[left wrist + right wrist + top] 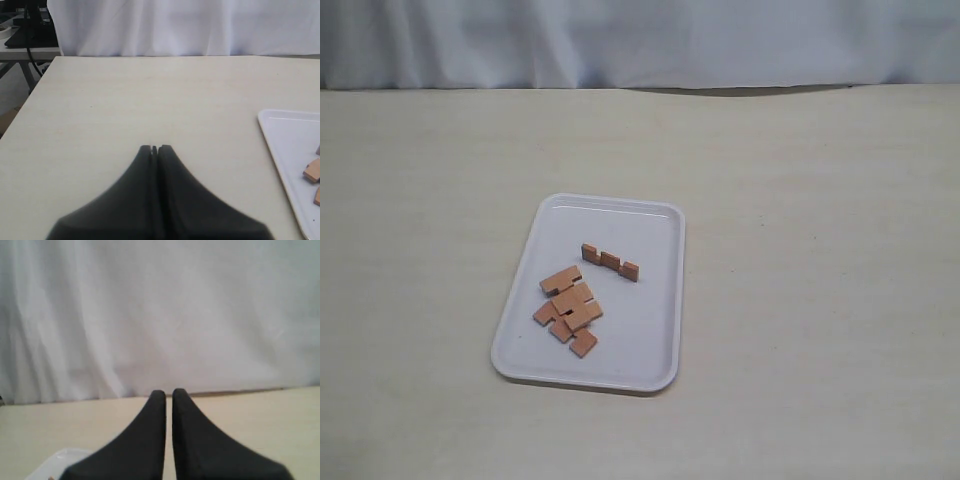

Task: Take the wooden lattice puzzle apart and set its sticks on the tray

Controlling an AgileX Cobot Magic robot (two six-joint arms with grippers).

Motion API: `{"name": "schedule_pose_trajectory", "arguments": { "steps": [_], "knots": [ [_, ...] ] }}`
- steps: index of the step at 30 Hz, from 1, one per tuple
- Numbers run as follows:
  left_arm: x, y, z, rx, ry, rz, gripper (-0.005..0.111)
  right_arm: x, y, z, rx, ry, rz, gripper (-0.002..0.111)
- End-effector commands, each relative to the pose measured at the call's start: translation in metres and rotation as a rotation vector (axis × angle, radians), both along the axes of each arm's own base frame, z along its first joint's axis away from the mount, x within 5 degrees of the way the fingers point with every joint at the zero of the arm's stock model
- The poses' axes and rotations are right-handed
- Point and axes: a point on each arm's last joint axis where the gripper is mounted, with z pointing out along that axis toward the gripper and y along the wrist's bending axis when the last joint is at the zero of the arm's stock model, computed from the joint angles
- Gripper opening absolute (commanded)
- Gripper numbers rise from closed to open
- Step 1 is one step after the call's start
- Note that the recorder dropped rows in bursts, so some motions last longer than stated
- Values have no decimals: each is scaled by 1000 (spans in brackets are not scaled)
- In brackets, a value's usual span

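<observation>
Reddish-brown sticks point(610, 262) are spotted on a glossy white tray point(650, 335); the table point(820, 300) is shown pale beige, the fingers point(172, 172) black.

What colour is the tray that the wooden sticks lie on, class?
White and glossy; the tray shows best in the exterior view.

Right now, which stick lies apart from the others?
The stick toward the tray's far end, alone and seemingly on edge with notches up. The other sticks lie flat, bunched together near the left rim.
</observation>
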Motion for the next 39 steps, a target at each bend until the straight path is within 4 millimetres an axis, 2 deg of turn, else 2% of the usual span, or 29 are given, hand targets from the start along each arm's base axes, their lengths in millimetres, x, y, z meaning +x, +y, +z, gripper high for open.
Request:
{"name": "schedule_pose_trajectory", "arguments": {
  "steps": [1,11,17,24,32,39],
  "knots": [
    [0,0,0,2,-5,-9,0,1,0,-19,43,123,0,4],
    [0,0,0,2,-5,-9,0,1,2,-30,-49,257,25,4],
    [0,0,0,2,-5,-9,0,-1,3,-37,-27,336,39,4],
    [0,0,0,2,-5,-9,0,-1,4,-38,-11,346,44,4],
    [0,0,0,2,-5,-9,0,-1,4,-40,-153,371,54,4],
    [0,0,0,2,-5,-9,0,-1,4,-40,-158,372,54,4]
  ]
}}
